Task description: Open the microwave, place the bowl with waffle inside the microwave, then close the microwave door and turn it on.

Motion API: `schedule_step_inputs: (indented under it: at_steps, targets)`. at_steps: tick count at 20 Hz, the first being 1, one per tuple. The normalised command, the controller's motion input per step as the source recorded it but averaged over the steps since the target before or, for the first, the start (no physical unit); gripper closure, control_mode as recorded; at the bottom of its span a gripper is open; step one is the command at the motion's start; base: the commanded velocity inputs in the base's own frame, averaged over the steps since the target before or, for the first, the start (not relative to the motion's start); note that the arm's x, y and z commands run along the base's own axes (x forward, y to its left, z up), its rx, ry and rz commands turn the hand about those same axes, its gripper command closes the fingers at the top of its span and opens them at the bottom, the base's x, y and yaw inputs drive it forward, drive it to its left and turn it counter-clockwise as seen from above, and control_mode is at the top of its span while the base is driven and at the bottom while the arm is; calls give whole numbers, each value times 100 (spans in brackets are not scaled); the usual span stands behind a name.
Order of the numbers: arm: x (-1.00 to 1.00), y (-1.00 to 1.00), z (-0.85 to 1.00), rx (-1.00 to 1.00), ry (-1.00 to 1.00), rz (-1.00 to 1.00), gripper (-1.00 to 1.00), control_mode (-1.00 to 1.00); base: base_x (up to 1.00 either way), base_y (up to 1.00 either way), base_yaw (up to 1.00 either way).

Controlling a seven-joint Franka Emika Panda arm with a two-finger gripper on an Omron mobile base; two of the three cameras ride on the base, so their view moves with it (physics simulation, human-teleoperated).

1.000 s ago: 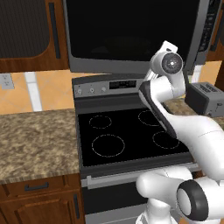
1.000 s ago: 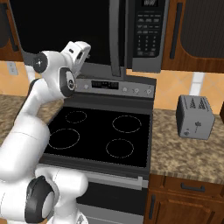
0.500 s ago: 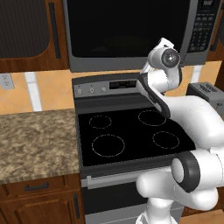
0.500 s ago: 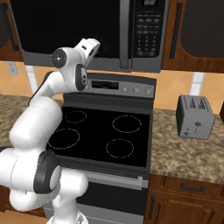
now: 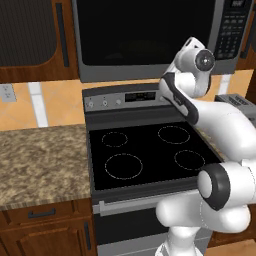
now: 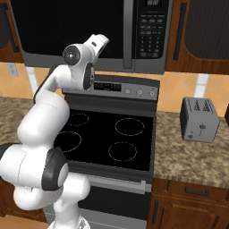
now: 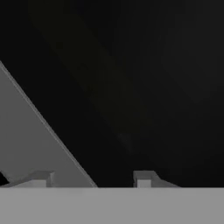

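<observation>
The microwave [image 5: 150, 35] [image 6: 67, 27] hangs above the stove, and its black glass door [image 6: 58, 22] is shut. A long grey handle [image 6: 128, 31] runs down the door's right edge, next to the keypad [image 6: 152, 27]. My arm is raised, with the hand held up against the lower part of the door, left of the handle. My gripper [image 7: 92, 179] points at the dark glass from very close, and a grey frame strip crosses the lower left of the hand view. Its fingertips [image 7: 144, 177] stand apart with nothing between them. The bowl and the waffle are out of view.
Below the microwave is a black-topped stove [image 5: 145, 150] [image 6: 107, 138] with a grey control panel. A grey toaster [image 6: 200, 120] sits on the granite counter [image 6: 188, 156] to the right. More counter [image 5: 40, 160] lies to the left, and dark wood cabinets flank the microwave.
The hand has risen and swung in toward the microwave door, moving rightward in the right base view. Stove and toaster have not moved, but the door has swung shut.
</observation>
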Motion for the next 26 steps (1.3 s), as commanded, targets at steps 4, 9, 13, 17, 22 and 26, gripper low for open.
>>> schedule_step_inputs:
  at_steps: [4, 9, 13, 17, 22, 26]
  targets:
    - [-43, -19, 0, 12, -1, 2, -100, -100, 0, 0, 0]
    - [-74, -28, 0, 11, -7, 4, -100, -100, 0, 0, 0]
    - [-100, -41, 0, 19, -1, 13, -100, -100, 0, 0, 0]
    - [-100, -48, 0, 11, 0, 23, -100, -100, 0, 0, 0]
    - [-99, -71, 0, 4, -6, 27, 100, -100, 0, 0, 0]
    - [-59, -67, 0, -10, -27, 19, 100, -100, 0, 0, 0]
